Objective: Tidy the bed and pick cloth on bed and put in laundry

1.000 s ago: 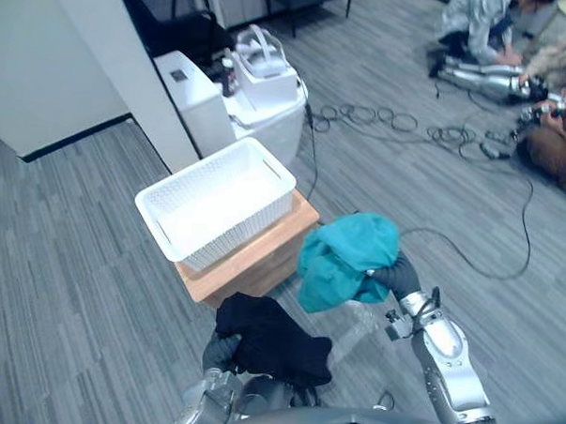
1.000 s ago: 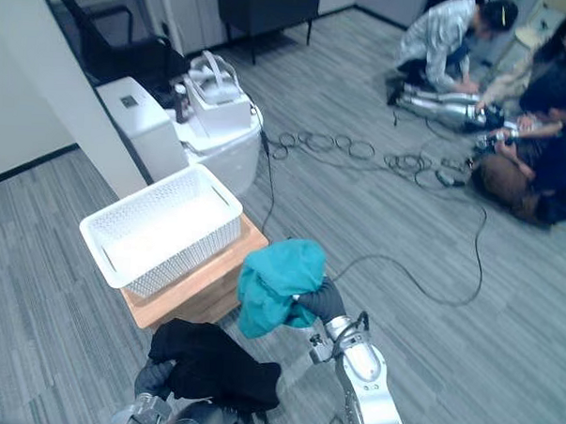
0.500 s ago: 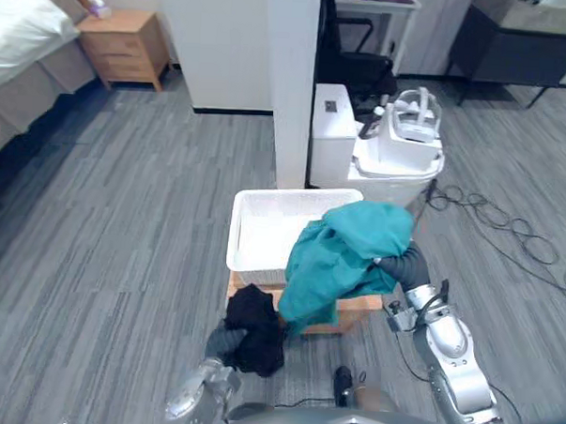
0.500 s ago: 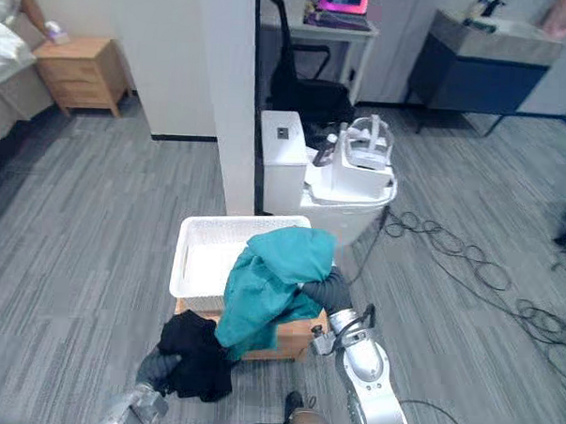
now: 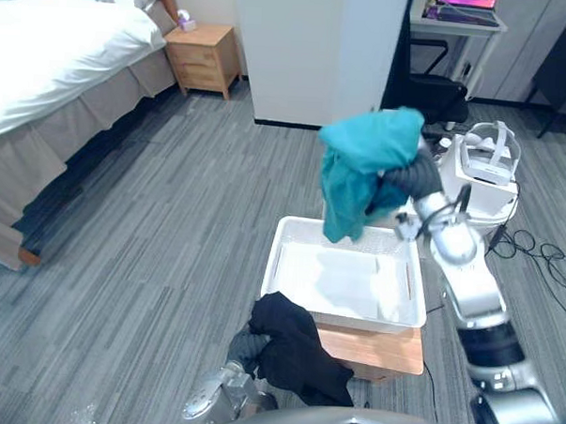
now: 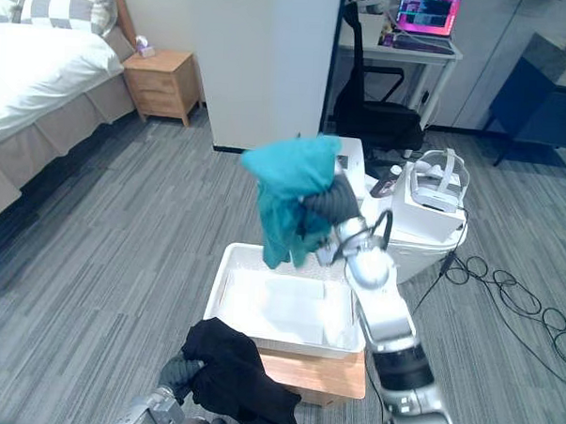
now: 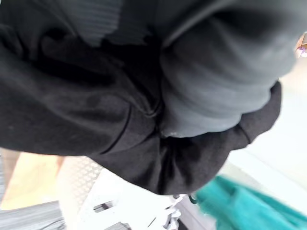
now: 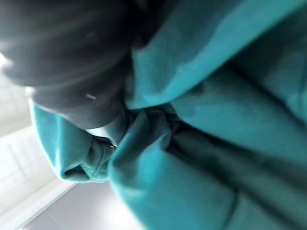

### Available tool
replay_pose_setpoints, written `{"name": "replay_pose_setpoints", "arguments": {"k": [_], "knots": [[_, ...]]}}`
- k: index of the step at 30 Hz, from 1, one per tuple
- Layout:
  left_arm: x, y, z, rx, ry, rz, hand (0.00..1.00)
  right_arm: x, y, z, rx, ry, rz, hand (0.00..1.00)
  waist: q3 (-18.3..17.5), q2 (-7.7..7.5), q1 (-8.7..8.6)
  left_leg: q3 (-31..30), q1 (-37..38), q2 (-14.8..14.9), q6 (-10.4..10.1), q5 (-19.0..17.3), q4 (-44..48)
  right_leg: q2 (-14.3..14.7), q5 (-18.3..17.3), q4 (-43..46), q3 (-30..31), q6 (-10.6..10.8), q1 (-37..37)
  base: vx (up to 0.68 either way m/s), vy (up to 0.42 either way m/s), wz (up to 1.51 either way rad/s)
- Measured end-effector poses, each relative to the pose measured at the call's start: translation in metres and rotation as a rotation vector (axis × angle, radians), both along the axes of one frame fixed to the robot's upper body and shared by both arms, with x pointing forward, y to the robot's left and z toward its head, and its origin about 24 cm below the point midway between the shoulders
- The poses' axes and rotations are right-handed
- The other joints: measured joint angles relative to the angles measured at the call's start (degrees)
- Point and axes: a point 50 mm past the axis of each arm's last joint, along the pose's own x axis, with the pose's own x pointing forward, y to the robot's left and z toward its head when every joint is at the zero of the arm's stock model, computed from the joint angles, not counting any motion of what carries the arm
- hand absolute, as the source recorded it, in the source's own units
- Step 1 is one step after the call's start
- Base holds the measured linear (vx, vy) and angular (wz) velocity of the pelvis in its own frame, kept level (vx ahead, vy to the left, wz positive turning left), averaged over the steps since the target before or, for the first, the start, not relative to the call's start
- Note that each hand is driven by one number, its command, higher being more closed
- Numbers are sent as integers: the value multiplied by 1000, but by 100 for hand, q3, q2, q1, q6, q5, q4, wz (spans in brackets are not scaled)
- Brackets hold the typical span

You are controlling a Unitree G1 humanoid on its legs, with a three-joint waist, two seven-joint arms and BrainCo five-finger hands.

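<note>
The crumpled teal cloth [image 5: 363, 167] hangs from the raised right hand [image 5: 413, 176] over the far part of the white perforated plastic laundry basket [image 5: 272, 268]. Its lower end dangles down toward the far rim. The bunched black cloth [image 5: 298, 352] is carried low by the left hand [image 5: 246, 342], just at the basket's near left corner and overlapping the rim as seen from the head. The basket looks empty and sits on a low wooden bench [image 5: 382, 352].

Judging by this, the step in hand is the drop-off: both cloths are at the laundry basket and neither is in it yet. The next move calls for lowering the teal cloth over the basket's middle and letting go. The black one then needs to come forward past the near rim so that it falls inside and not onto the bench or the floor.

Each hand is buried in its cloth, in the wrist views as well, so I cannot tell how either grasp is closed. Nor can I tell whether the teal cloth's end touches the basket. Most of the bench is covered by the basket and the black cloth. The white-covered bed [image 5: 55, 56] is well apart and cut off at the edge. The part in sight looks smooth, but the rest cannot be judged.
</note>
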Motion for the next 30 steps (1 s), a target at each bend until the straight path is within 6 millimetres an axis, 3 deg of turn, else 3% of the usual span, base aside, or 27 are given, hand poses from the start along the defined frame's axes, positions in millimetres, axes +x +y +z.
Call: {"name": "replay_pose_setpoints", "arguments": {"k": [4,13,16,17,19,21,26,30], "knots": [[-1,-2,-1,4,18,-32,100,6,0,9,-26,17,-16,100,-23,-29,10,-132,217,-12,-29,299,-533,33,1,111,0,3,0,5,-4,21],[-5,-1,-5,53,51,-107,100,29,-10,-38,-37,274,-112,100,-51,-44,13,-152,83,-56,4,517,-628,35,-52,92,1,85,-138,-74,-26,0],[-7,2,-7,68,68,-122,100,26,-11,-86,10,435,-156,100,-63,-26,-1,-222,-7,30,-18,646,-633,113,-59,48,0,96,-173,-129,-55,6],[-6,3,-7,73,66,-123,100,25,-11,-93,12,459,-161,100,-67,-16,-7,-225,-42,50,-19,651,-633,115,-55,50,-2,102,-201,-161,-51,9],[-6,4,-9,76,78,-126,100,18,-14,-129,14,576,-198,100,-52,53,-4,-242,-175,133,-73,731,-634,190,-21,40,-20,115,-322,-125,-34,3],[-8,3,-12,78,100,-128,100,13,-14,-152,5,648,-223,100,-10,149,-26,-290,-279,190,-85,811,-634,232,20,-23,-108,73,-395,-145,-32,8],[6,5,-8,93,67,-131,100,9,-16,-169,28,656,-259,100,165,290,-75,-272,-673,293,-86,939,-632,328,238,-102,-129,39,-733,-108,4,1],[28,4,2,105,-5,-128,100,8,-11,-188,28,689,-278,100,593,384,-134,-231,-904,295,-72,1047,-629,313,365,-31,-134,68,-974,-67,32,1]]}}
